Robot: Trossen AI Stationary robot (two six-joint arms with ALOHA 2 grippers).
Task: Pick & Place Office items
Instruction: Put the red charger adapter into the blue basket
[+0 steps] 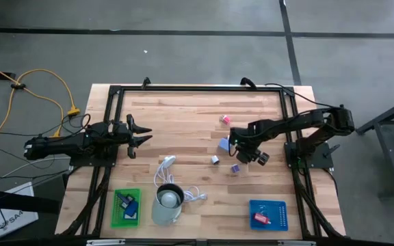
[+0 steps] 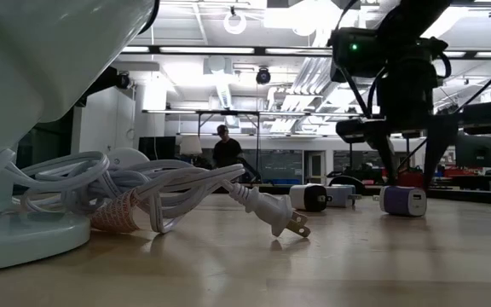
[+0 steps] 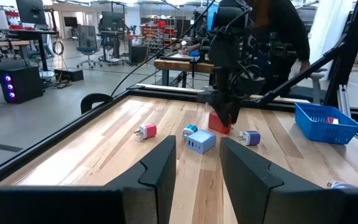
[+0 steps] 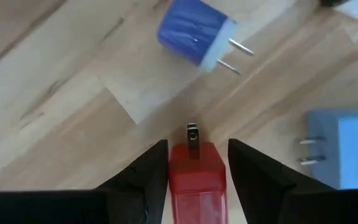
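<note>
Office items are small plug adapters, most loose mid-table: pink one (image 1: 225, 119), pale blue block (image 1: 224, 144), white/cyan one (image 1: 215, 159), purple one (image 1: 235, 167). A few are already sorted, some in the green tray (image 1: 115, 213) at front left, a red piece in the blue tray (image 1: 255, 205) at front right. Right gripper (image 4: 197, 163) hangs above the loose cluster, fingers still part open around a red adapter (image 4: 196, 180), at its flat sides w/ prongs pointing fwd, probably so it carries steady to a tray. Purple adapter sits on the wood just beyond it, pale blue one off to one side, both clear of the fingers. Left gripper (image 1: 139, 137) waits at the left edge, fingers spread and empty, aimed across at the cluster, well apart from it. White coiled cable (image 1: 167, 171) and pale cup (image 1: 168, 203) lie at front centre.
</note>
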